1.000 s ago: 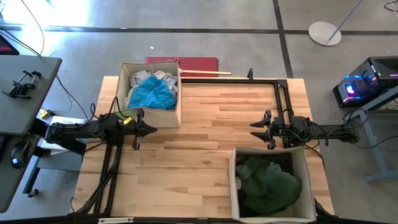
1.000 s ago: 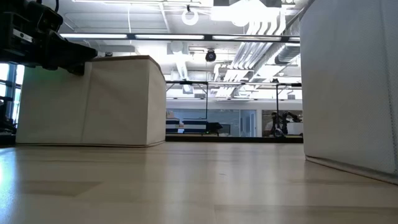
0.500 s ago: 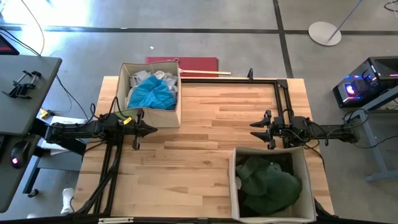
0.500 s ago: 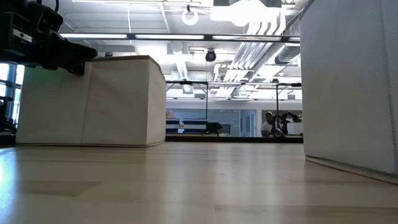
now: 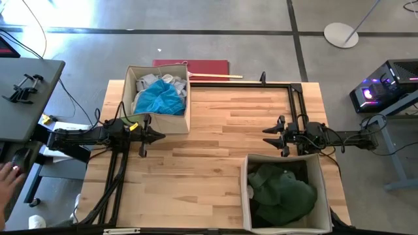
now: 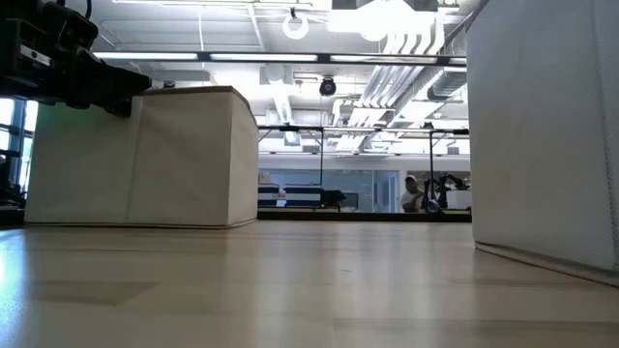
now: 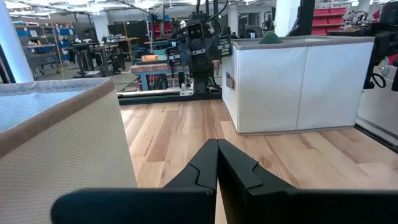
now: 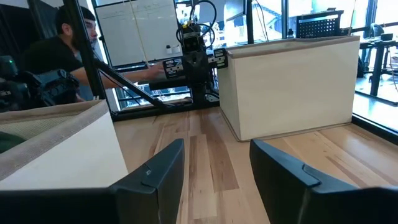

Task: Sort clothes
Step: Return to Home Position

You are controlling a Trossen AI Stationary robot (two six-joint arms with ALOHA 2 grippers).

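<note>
A bright blue garment (image 5: 159,98) and white garments (image 5: 145,83) lie in the beige box (image 5: 185,98) at the table's far left. A dark green garment (image 5: 282,192) fills the beige box (image 5: 247,189) at the near right, over something dark (image 5: 298,171). My left gripper (image 5: 160,136) is shut and empty, just near of the left box; its fingers meet in the left wrist view (image 7: 217,163). My right gripper (image 5: 264,136) is open and empty, just far of the right box; its gap shows in the right wrist view (image 8: 216,168).
Bare wooden table (image 5: 222,117) lies between the two grippers. A black frame (image 5: 294,91) runs along the far and right sides. A red mat (image 5: 202,67) lies beyond the far edge. A person's hand (image 5: 8,173) shows off the table's left side, and a person (image 8: 56,43) beyond the table.
Both arms and the clothes have kept still. A person's hand and shoe have come into view on the floor side off the table's near left.
</note>
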